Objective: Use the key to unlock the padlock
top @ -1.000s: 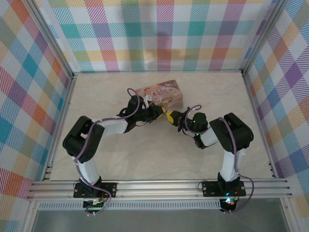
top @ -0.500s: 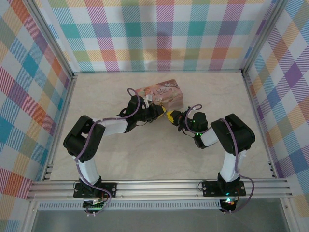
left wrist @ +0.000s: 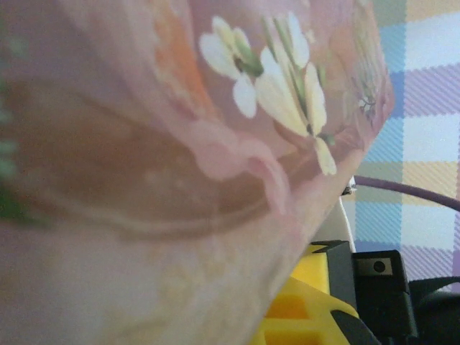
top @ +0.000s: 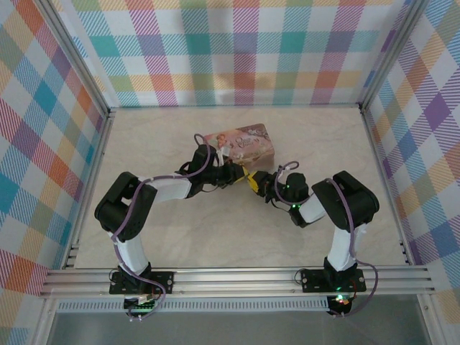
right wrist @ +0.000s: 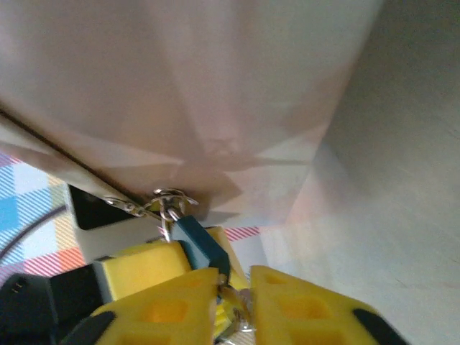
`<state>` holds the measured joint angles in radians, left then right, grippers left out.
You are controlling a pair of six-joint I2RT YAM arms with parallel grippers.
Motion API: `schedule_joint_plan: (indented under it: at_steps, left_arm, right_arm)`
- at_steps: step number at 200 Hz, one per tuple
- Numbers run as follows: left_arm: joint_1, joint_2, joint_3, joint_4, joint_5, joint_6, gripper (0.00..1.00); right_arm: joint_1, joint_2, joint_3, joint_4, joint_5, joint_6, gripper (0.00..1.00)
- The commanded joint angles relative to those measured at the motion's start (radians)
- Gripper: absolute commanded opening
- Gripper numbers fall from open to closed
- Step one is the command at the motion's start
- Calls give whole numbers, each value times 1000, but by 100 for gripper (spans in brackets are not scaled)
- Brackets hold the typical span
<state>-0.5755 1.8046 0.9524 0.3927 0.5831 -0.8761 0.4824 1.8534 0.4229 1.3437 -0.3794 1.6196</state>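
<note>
The padlock [right wrist: 200, 243] has a blue-teal body, and its thin shackle [right wrist: 167, 205] hooks into the clasp of the pink tin [right wrist: 180, 86]. Yellow fingers [right wrist: 140, 272] of my left gripper [top: 242, 172] lie on both sides of the padlock's body, shut on it. My right gripper [right wrist: 233, 305] is just below the padlock, its two yellow fingers a little apart. The silvery key [right wrist: 241, 310] sits in that gap, at the padlock's bottom end. From above, both grippers meet in front of the tin [top: 244, 140].
The tin's flowered lid [left wrist: 180, 144] is very close to the left wrist camera. A yellow finger [left wrist: 302, 313] and a black gripper body [left wrist: 377, 287] show past the tin's edge. Checked walls [top: 237, 50] enclose the pale tabletop [top: 144, 136].
The right wrist has shifted slightly back toward the arm bases. The tin has turned and shifted a little. The left arm has barely moved.
</note>
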Motion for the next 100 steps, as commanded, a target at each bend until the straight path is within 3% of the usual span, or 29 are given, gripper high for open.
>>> schedule_joint_plan:
  at_steps: [1, 32, 100]
  left_arm:
    - [-37, -37, 16, -48, 170, 53, 0]
    - [-35, -31, 19, -71, 157, 65, 0]
    - [-37, -49, 14, -137, 129, 96, 0]
  right_arm:
    - [14, -41, -51, 63, -15, -55, 29]
    - [3, -82, -149, 63, -17, -105, 37]
    - [-4, -100, -263, 21, -62, -205, 39]
